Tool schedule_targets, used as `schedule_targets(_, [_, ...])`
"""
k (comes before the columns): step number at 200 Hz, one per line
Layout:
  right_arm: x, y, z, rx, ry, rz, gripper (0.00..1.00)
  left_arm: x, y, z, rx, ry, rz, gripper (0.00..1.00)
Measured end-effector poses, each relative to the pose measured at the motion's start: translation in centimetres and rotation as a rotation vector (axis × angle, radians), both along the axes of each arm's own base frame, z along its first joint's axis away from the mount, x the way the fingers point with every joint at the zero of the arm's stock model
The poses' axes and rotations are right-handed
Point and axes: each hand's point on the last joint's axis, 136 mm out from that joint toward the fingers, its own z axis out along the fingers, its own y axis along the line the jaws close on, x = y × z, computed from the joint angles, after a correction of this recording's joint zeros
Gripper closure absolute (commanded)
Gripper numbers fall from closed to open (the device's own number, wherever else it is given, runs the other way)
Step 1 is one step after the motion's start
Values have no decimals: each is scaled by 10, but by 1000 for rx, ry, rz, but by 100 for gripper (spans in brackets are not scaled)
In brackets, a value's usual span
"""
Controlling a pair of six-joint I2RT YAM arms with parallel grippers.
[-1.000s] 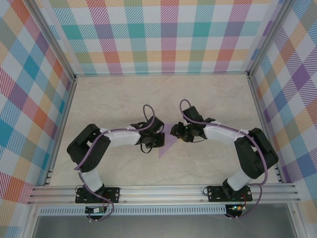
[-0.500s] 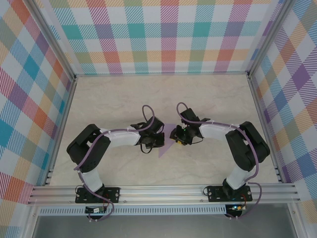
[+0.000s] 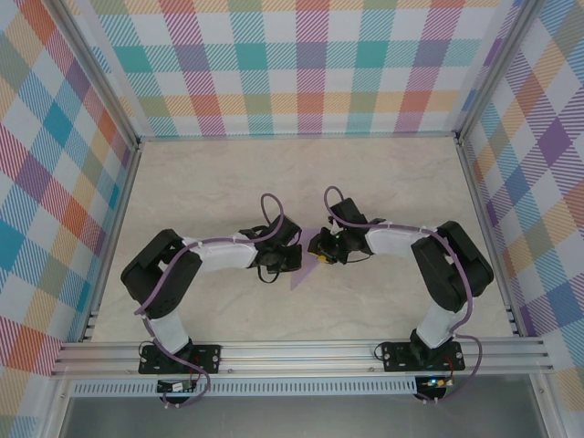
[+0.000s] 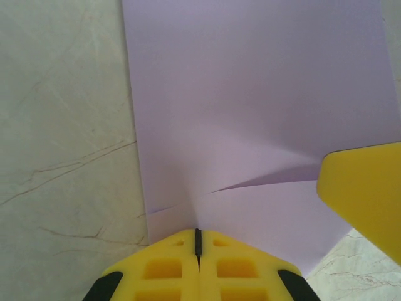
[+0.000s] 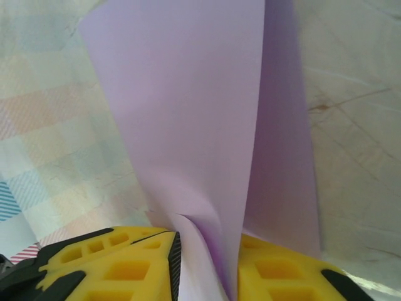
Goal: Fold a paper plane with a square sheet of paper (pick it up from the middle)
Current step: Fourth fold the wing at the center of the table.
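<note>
Now on the table (image 3: pixel 182 192) the sheet of paper (image 3: pixel 299 274) lies mid-way between my arms. My right tool (image 5: pixel 210 243), still open around a raised flap, has swung left, closing the fold. My left tool (image 4: pixel 198 239) pinches the near edge.

- The worktop (image 3: pixel 228 173) beneath me is pale and marbled, with thin brown veins (clearest seen close up).
- Checked walls (image 3: pixel 301 64) in teal, orange, pink and purple stand on three sides.
- A ribbed aluminium rail (image 3: pixel 301 351) runs along the near edge.
</note>
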Motion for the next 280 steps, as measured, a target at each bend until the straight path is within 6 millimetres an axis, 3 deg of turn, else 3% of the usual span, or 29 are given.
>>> schedule_targets(26, [2, 3, 0, 27, 9, -4, 92, -2, 6, 3, 12, 3, 7, 95])
schedule_targets(45, [2, 3, -2, 30, 17, -11, 100, -4, 10, 9, 9, 1, 13, 78])
schedule_targets(76, [0, -5, 2, 1, 5, -27, 100, -1, 16, 34, -31, -46, 34, 54])
schedule_targets(120, [0, -23, 50, -32, -105, -80, 100, 2, 27, 82, -109, -150, 52, 26])
schedule_targets(146, [-4, -31, 67, -66, -139, -111, 100, 1, 34, 104, -148, -206, 62, 14])
schedule_targets(184, [-8, -23, 86, -114, -158, -140, 100, -3, 42, 121, -185, -268, 56, 6])
schedule_targets(237, [5, -10, 145, -176, -290, -204, 100, -6, 45, 122, -192, -294, 48, 0])
schedule_targets(280, [3, -24, 139, -245, -254, -291, 100, -4, 45, 128, -201, -330, 37, 0])
